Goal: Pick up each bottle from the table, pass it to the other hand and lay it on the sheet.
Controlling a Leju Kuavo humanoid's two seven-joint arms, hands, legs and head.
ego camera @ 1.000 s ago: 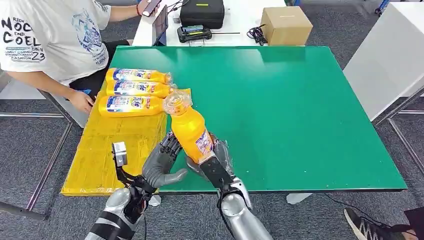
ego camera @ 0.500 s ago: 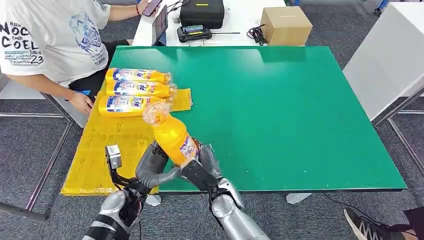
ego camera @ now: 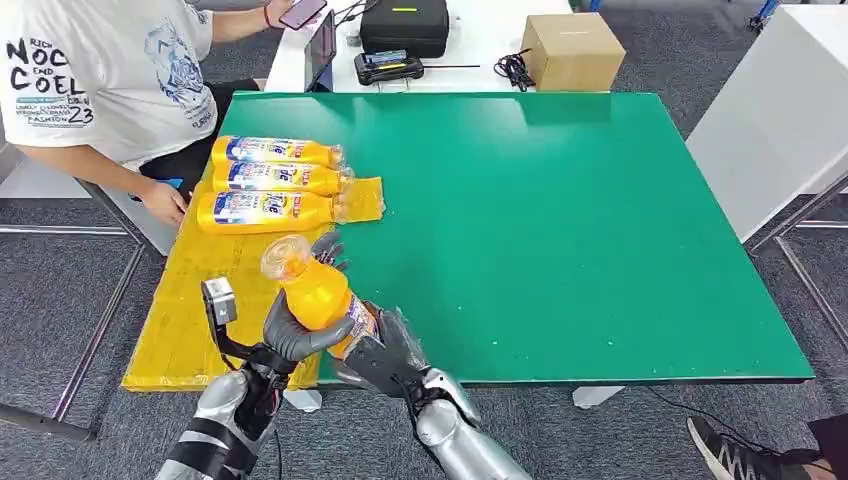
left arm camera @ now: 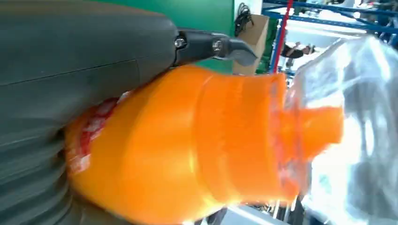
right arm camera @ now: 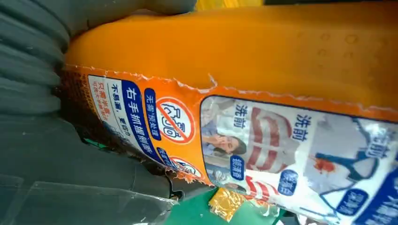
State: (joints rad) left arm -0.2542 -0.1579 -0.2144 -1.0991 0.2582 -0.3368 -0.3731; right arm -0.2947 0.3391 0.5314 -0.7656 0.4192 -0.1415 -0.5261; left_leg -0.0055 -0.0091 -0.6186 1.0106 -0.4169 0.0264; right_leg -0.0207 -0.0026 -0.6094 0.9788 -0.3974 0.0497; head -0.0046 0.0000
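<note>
Handover time: the orange bottle (ego camera: 318, 293) is gripped at once by the left hand (ego camera: 297, 335) round its upper body and the right hand (ego camera: 384, 355) at its base, so left should squeeze firmly before right's fingers release.

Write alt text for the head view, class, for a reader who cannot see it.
Both robot hands, left hand and right hand, hold one orange bottle tilted at the near edge of a green table. Three more bottles lie side by side on a yellow sheet; a person sits beside it.
</note>
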